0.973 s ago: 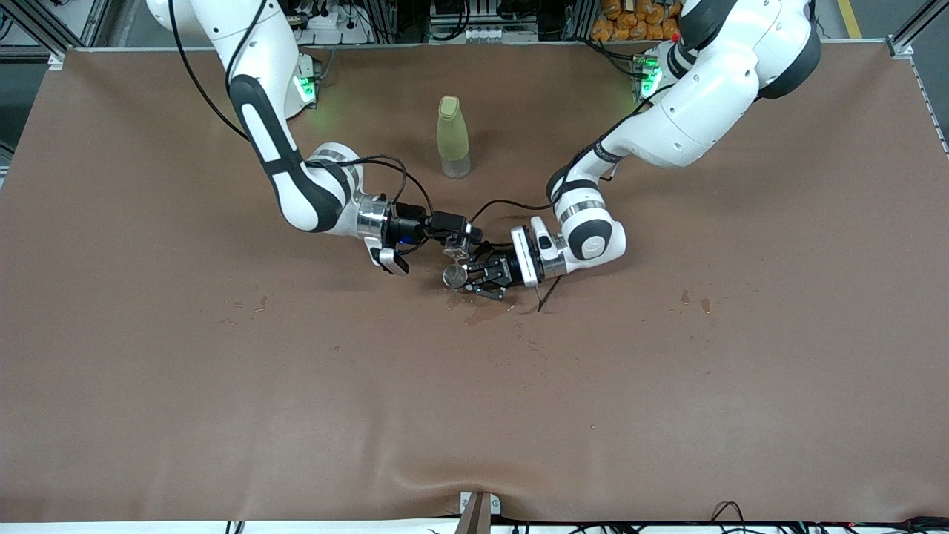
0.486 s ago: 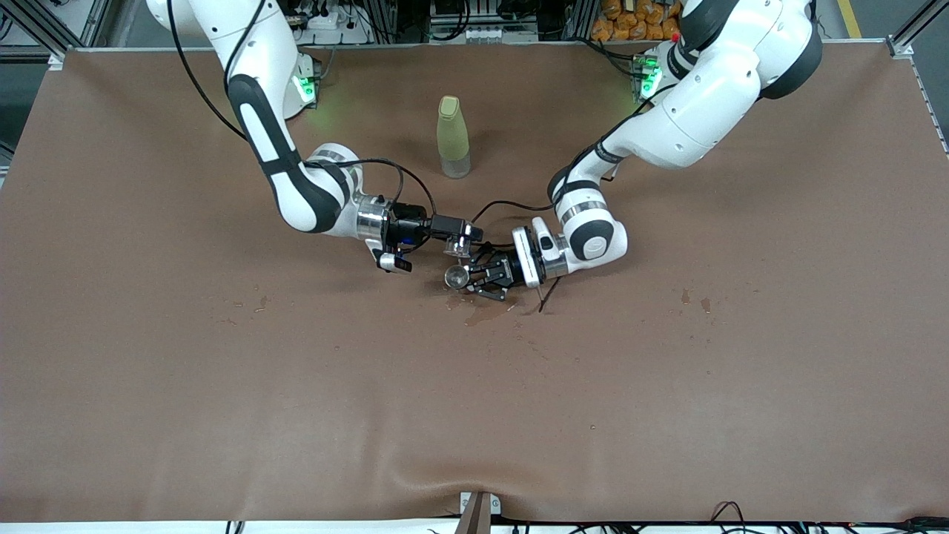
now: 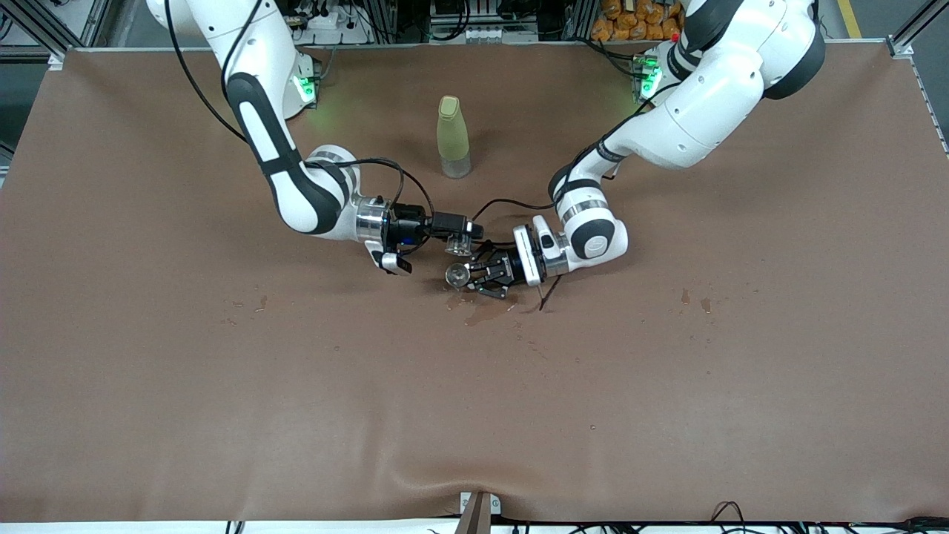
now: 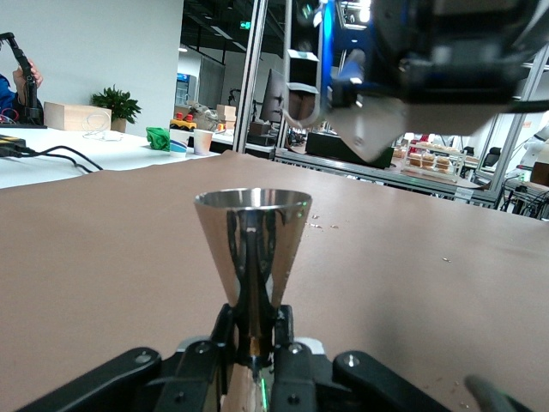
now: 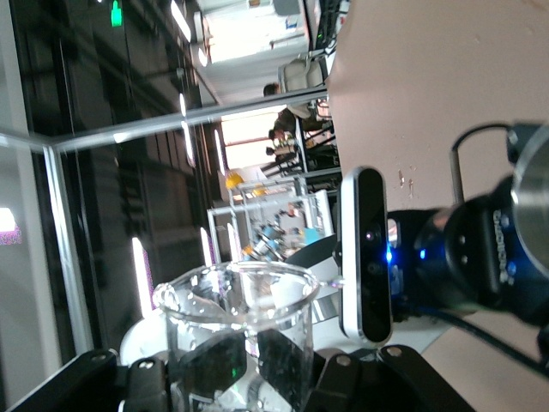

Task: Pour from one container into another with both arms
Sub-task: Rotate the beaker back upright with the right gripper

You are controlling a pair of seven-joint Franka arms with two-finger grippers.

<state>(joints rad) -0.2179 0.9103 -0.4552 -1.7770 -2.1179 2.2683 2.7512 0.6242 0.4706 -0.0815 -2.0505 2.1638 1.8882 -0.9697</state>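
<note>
While glass beaker (image 3: pixel 462 242) sits tipped on side just above metal cup (image 3: pixel 455 276), frame centre, keep spout over grey rim; rotate slowly, wet patch (image 3: pixel 485 311) already below. Right gripper (image 3: pixel 458 239) fingers clamped on beaker, wrist rolled horizontal. Left gripper (image 3: pixel 474 277) fingers clamped on cup stem, cup upright, forearm low over table.
</note>
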